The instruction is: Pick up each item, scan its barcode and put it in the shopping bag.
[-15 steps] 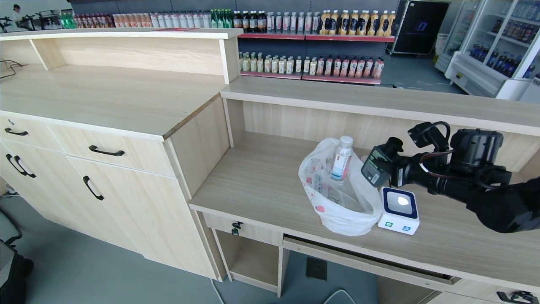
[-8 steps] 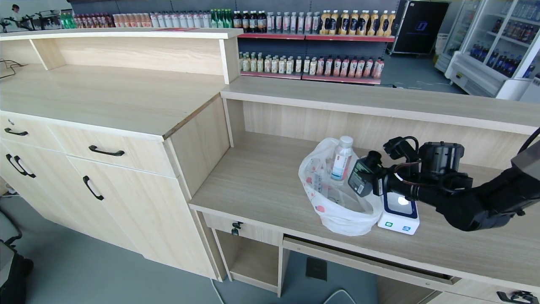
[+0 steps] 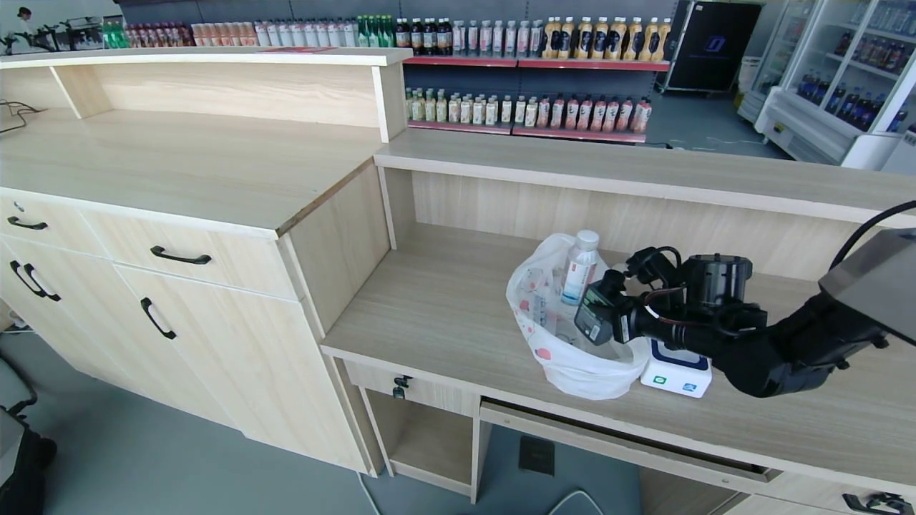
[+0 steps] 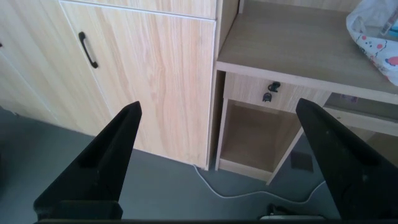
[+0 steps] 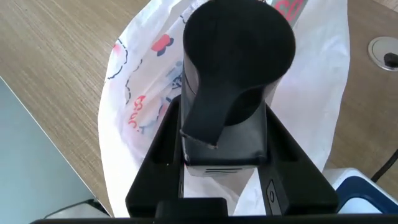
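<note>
My right arm [image 3: 758,357] is mostly matte black with a grey upper link, made of rounded joint housings with a squat cylindrical drum [image 3: 715,275] near the wrist. A small black block [image 3: 644,263] sits there under a looped black cable. Farther back, another black cable [image 3: 868,224] arcs over a flat grey panel [image 3: 869,282]. My right gripper [image 3: 595,323] is black too. My left gripper [image 4: 217,106] has two flat black fingers [image 4: 93,171] that taper to narrow tips.

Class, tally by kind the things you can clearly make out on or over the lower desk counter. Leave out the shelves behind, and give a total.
bottles: 2, the clear bottle and the dark bottle
shopping bag: 1
scanner: 1
Total: 4
</note>
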### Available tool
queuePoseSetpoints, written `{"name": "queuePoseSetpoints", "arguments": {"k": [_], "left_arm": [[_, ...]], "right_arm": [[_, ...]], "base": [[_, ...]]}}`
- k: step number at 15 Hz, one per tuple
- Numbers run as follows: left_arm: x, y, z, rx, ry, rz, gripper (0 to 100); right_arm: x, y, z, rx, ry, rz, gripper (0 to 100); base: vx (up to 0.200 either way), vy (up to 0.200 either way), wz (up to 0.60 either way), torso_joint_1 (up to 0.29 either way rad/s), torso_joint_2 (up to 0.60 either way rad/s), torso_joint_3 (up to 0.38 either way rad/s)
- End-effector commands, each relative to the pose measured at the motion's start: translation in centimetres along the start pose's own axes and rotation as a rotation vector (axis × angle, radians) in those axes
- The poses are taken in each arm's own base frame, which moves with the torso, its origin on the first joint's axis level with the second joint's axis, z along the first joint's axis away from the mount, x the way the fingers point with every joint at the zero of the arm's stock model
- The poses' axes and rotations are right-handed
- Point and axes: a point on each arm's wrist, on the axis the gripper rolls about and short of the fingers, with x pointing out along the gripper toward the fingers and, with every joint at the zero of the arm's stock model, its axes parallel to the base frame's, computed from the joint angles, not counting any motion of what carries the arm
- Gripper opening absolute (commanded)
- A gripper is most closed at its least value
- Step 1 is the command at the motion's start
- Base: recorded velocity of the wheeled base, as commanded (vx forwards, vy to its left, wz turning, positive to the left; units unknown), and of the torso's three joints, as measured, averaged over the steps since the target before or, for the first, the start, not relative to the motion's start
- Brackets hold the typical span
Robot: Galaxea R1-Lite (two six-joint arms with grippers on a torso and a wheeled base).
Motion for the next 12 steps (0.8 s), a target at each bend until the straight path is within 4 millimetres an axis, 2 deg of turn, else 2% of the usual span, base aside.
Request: {"name": "queuePoseSetpoints", "arguments": {"k": [1, 12], "left_arm": [[0.0, 0.0, 0.0, 0.0, 0.001, 0.0, 100], [0.0, 0.0, 0.0, 0.0, 0.001, 0.0, 100]], "right_arm": [[0.4, 0.1, -1.0, 0.006, 0.025, 0.007, 0], [1.0, -0.1, -2.7, -0.014, 0.064, 0.006, 0]], "base": [[0.0, 0.0, 0.0, 0.0, 0.0, 0.0], [0.0, 0.0, 0.0, 0.0, 0.0, 0.0]]}}
